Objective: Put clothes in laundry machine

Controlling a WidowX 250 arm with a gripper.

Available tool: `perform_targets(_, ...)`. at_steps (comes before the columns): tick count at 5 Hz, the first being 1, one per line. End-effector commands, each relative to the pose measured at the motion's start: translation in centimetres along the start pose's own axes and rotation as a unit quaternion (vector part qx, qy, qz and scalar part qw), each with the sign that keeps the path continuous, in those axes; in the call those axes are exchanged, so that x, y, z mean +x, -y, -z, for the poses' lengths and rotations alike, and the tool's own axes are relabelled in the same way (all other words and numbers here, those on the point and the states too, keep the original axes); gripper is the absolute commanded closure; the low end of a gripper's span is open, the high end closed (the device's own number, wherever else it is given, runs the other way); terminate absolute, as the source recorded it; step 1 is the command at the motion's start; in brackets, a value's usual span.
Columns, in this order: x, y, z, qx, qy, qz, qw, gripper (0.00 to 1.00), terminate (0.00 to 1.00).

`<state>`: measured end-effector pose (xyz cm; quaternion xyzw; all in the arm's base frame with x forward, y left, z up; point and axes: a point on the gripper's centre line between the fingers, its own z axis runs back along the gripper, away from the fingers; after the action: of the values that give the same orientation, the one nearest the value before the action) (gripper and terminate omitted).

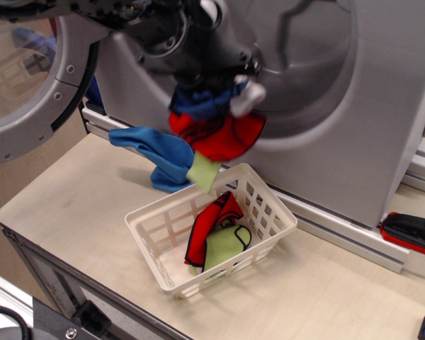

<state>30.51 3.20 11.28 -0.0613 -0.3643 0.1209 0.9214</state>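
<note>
While the laundry machine [326,92] stands open on the counter [71,198], the blurred claw [216,85] pinches a bundle of clothes [216,124] before its drum, above the white basket [273,212].

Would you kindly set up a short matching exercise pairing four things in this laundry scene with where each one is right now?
Things:
1. bundle of clothes
2. red and lime garments
3. blue cloth
4. round door

Places:
A. lying in the white basket
B. swung open at the left
C. hanging under the gripper, above the basket
D. lying on the table by the machine's base

Pairs: 1-C, 2-A, 3-D, 4-B
</note>
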Motion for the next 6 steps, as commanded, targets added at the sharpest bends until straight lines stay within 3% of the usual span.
perform_targets(1,5.7,-0.3,0.9,0.002,0.095,-0.009,0.9954,1.00,0.00)
perform_targets(2,6.6,-0.4,2.6,0.015,0.095,-0.012,0.9953,1.00,0.00)
perform_targets(5,9.2,-0.5,6.1,0.015,0.120,-0.038,0.9919,1.00,0.00)
perform_targets(6,9.6,-0.7,6.3,0.019,0.112,-0.055,0.9920,0.00,0.00)
